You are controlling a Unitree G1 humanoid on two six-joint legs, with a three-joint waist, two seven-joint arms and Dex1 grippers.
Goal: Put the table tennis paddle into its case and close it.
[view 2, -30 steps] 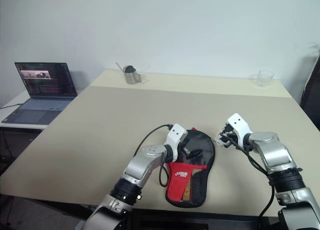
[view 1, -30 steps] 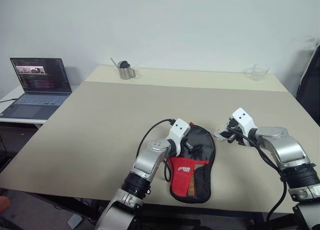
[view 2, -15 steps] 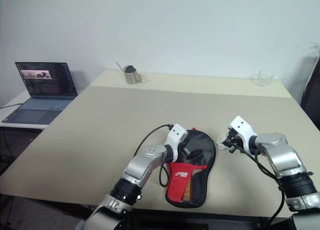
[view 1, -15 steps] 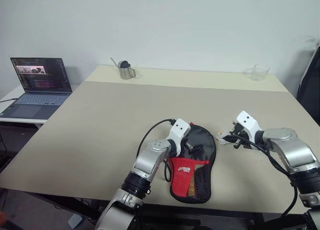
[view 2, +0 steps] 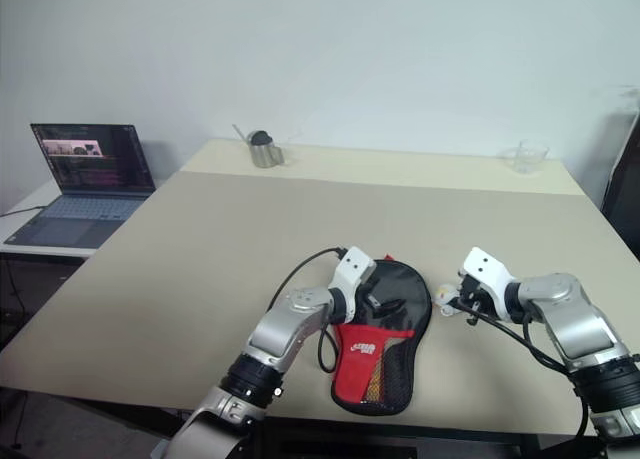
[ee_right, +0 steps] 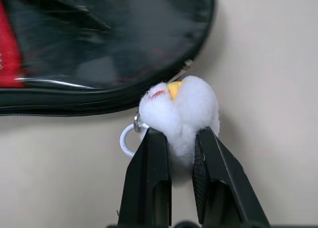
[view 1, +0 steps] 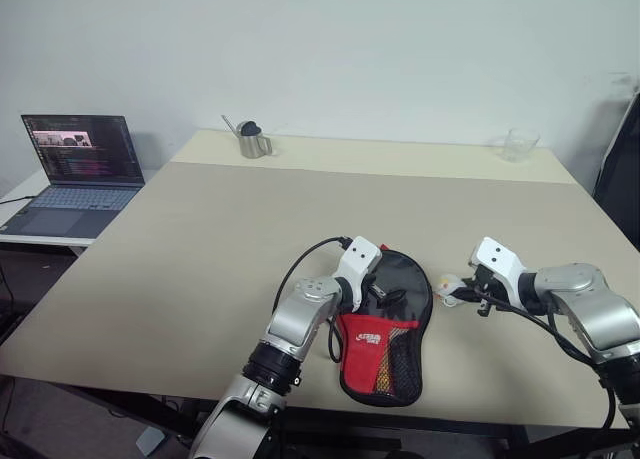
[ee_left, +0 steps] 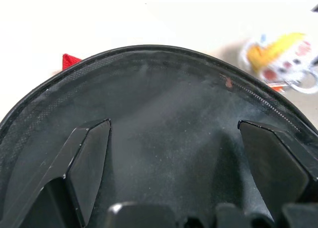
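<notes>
Item: paddle case [view 1: 388,324], black and red, lying flat near the table's [view 1: 200,239] front edge; paddle likely inside, not seen.
Left gripper [ee_left: 174,153]: fingers spread wide, pressing down on the black round end.
Right gripper [ee_right: 181,161]: fingers pinching the white ball charm [ee_right: 181,114] just beside the case rim.
Handling: I judge the charm is drawing the zipper; pulling along the rim, not upward, while the left steadies.
Markings: white logo on red panel [view 1: 368,336], unreadable.

Black-and-red case [view 2: 385,334] on the table [view 2: 200,249], a hand [view 2: 452,302] pinching its white charm [view 2: 445,298].
</notes>
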